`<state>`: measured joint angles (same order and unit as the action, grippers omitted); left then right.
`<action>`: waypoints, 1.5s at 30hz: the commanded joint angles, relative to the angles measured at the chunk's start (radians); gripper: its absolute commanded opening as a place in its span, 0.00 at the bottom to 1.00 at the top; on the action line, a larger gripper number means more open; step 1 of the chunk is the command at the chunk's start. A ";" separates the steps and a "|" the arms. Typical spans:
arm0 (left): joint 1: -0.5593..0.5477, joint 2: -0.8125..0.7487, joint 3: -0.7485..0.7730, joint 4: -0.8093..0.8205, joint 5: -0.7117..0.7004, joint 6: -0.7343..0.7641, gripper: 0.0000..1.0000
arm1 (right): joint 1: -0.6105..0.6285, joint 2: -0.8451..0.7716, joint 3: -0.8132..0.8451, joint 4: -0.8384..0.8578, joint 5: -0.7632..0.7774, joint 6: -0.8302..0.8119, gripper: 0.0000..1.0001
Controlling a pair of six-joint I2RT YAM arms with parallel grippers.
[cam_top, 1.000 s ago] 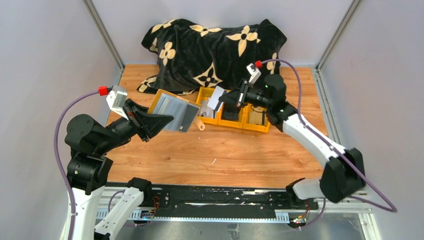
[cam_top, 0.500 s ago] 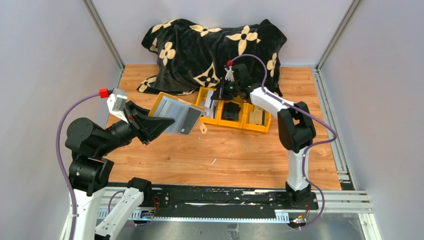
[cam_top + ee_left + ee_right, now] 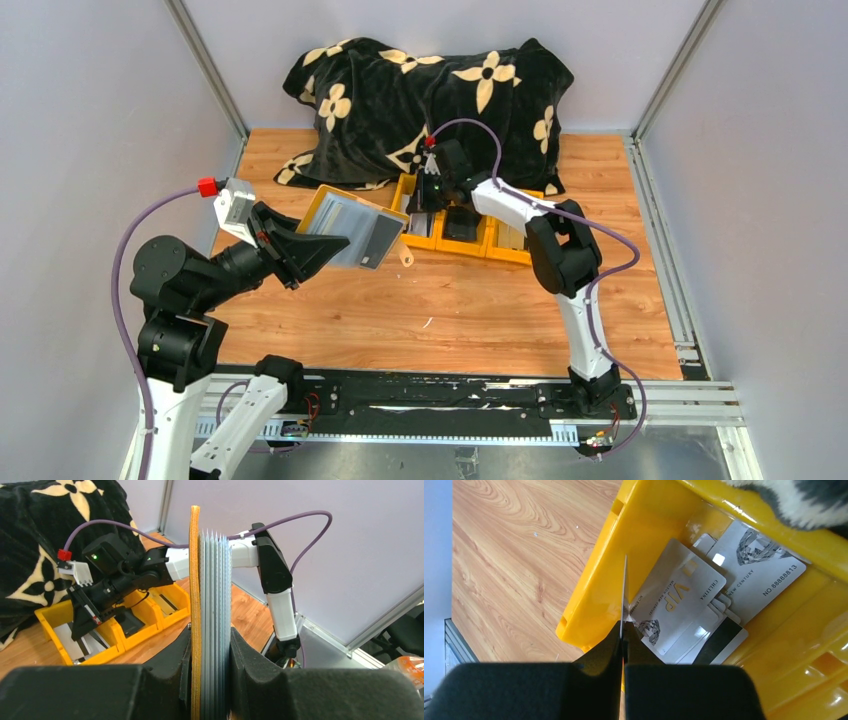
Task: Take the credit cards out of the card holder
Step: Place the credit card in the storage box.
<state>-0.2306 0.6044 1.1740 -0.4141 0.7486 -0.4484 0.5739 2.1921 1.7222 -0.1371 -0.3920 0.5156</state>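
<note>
My left gripper (image 3: 335, 241) is shut on the card holder (image 3: 358, 232) and holds it off the table, left of the bins. In the left wrist view the card holder (image 3: 210, 605) stands edge-on between the fingers of the left gripper (image 3: 210, 636), mustard flap to the left, blue-grey pockets fanned to the right. My right gripper (image 3: 425, 196) hangs over the leftmost of the three joined bins. In the right wrist view the right gripper (image 3: 624, 630) is shut on one thin credit card (image 3: 625, 587), seen edge-on. Several pale credit cards (image 3: 684, 600) lie below it in the yellow bin (image 3: 594, 605).
A row of three yellow bins (image 3: 436, 241) sits mid-table, with a black item (image 3: 462, 222) and a beige item (image 3: 514, 235) inside. A black flowered blanket (image 3: 430, 90) covers the back. Walls close in on both sides.
The right arm has come down and to the left, carrying its card low over the leftmost bin. The left arm and card holder have barely moved.
</note>
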 commanded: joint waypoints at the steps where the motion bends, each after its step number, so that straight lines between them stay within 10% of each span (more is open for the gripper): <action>1: -0.002 -0.018 0.028 0.026 0.003 0.023 0.00 | 0.016 0.016 -0.040 -0.011 0.018 -0.027 0.00; 20: -0.001 -0.022 0.034 0.030 0.032 0.013 0.00 | 0.061 -0.113 -0.228 0.117 0.000 -0.013 0.01; 24: -0.001 -0.018 0.030 0.037 0.044 0.005 0.00 | 0.061 -0.110 -0.151 0.040 0.086 -0.063 0.32; 33: -0.001 -0.017 0.030 0.054 0.061 -0.003 0.00 | 0.080 -0.265 -0.157 0.033 0.194 -0.091 0.65; 45: -0.001 -0.018 0.027 0.112 0.078 -0.039 0.00 | 0.088 -0.766 -0.429 0.273 0.026 -0.032 0.80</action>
<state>-0.2306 0.5930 1.1744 -0.3935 0.8032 -0.4622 0.6529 1.5902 1.4425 -0.0540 -0.2432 0.4335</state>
